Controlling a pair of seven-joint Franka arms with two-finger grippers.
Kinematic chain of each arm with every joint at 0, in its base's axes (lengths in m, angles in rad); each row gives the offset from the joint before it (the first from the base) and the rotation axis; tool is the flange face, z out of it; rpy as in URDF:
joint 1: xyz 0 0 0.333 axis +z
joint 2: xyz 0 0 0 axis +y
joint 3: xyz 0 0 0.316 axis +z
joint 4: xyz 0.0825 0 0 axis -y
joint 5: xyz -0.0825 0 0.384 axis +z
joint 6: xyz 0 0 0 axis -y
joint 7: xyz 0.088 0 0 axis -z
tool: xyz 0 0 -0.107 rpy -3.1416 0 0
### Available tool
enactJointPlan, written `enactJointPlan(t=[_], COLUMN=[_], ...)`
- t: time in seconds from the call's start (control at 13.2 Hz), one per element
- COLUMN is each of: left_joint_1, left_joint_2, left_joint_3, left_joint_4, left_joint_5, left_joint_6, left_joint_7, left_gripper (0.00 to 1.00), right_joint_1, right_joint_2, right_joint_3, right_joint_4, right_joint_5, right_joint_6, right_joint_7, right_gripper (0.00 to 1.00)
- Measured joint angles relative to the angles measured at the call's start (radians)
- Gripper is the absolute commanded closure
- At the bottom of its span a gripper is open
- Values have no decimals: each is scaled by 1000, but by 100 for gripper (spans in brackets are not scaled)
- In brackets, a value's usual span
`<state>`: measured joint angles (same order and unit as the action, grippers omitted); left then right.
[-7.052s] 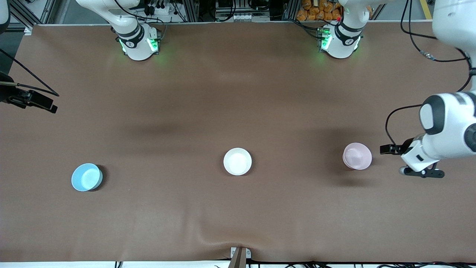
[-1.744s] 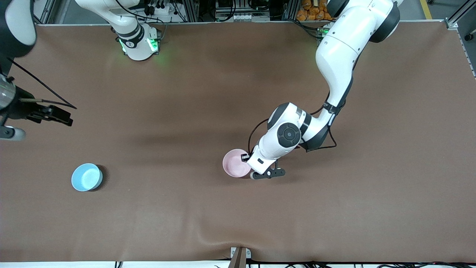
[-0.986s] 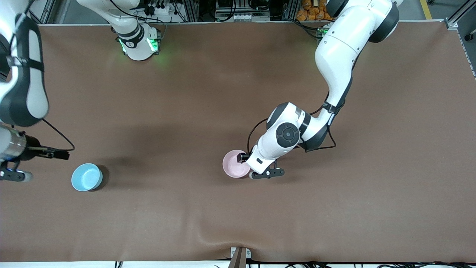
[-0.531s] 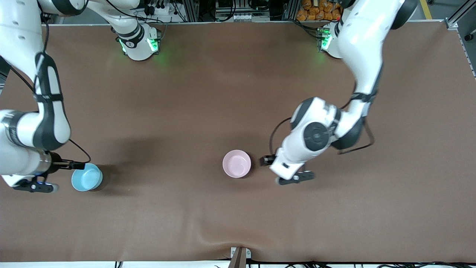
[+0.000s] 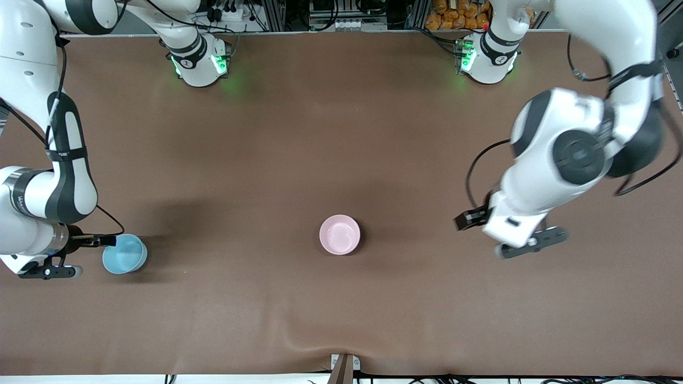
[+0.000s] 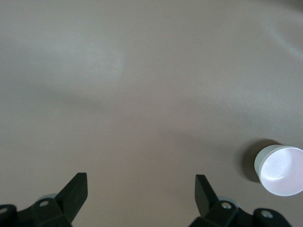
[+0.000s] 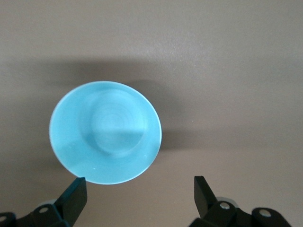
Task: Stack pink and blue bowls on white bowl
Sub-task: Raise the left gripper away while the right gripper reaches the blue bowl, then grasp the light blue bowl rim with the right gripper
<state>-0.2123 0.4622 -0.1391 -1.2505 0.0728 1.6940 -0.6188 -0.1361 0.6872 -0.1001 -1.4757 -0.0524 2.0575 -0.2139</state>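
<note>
The pale pink bowl [image 5: 340, 235] sits upright mid-table, where the white bowl stood; the white bowl is hidden under it. The pink bowl also shows in the left wrist view [image 6: 281, 170], far off from the fingers. My left gripper [image 5: 530, 244] is open and empty over bare table toward the left arm's end [image 6: 140, 196]. The sky-blue bowl [image 5: 124, 254] stands upright toward the right arm's end. My right gripper [image 5: 48, 269] is open and empty, low beside the blue bowl [image 7: 105, 132]. In the right wrist view the bowl lies just past the gripper [image 7: 139, 198], not between its fingers.
A brown cloth covers the table [image 5: 341, 133]. It has a small ridge near the front edge [image 5: 299, 341]. A metal bracket [image 5: 344, 365] sits at the front edge. The arm bases [image 5: 200, 61] stand along the top.
My left gripper let go of the pink bowl at mid-table and drew away toward the left arm's end. My right gripper came down beside the blue bowl.
</note>
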Motion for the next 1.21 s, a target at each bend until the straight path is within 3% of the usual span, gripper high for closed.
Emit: enactJointPlan(t=[0.53, 0.61, 0.76, 0.83, 0.91, 0.99, 1.21], left_joint_1=[101, 109, 137, 153, 169, 187, 263], left_joint_2=[-343, -373, -407, -416, -428, -444, -474], left_joint_3=[-2, -2, -2, -1, -1, -2, 0], left_joint_4=[-286, -317, -357, -366, -377, -393, -425], left_joint_5=[-22, -23, -23, -25, -29, -48, -145], left_joint_6=[-20, -20, -19, -19, -19, -19, -14], left_joint_7=[148, 163, 208, 237, 251, 262, 328], left_gripper=[0, 0, 0, 0, 0, 0, 0], right_joint_1=[-28, -32, -34, -34, -34, -34, -34], right_joint_2=[82, 86, 88, 88, 88, 88, 88], right_joint_3=[1, 1, 1, 1, 2, 3, 5], right_joint_4=[2, 2, 3, 3, 4, 4, 5], right_joint_5=[52, 59, 68, 69, 69, 69, 75], right_joint_6=[104, 108, 110, 110, 110, 110, 110], right_joint_7=[-32, -35, -40, -40, -41, -41, -41], right_gripper=[0, 7, 47, 74, 94, 100, 100])
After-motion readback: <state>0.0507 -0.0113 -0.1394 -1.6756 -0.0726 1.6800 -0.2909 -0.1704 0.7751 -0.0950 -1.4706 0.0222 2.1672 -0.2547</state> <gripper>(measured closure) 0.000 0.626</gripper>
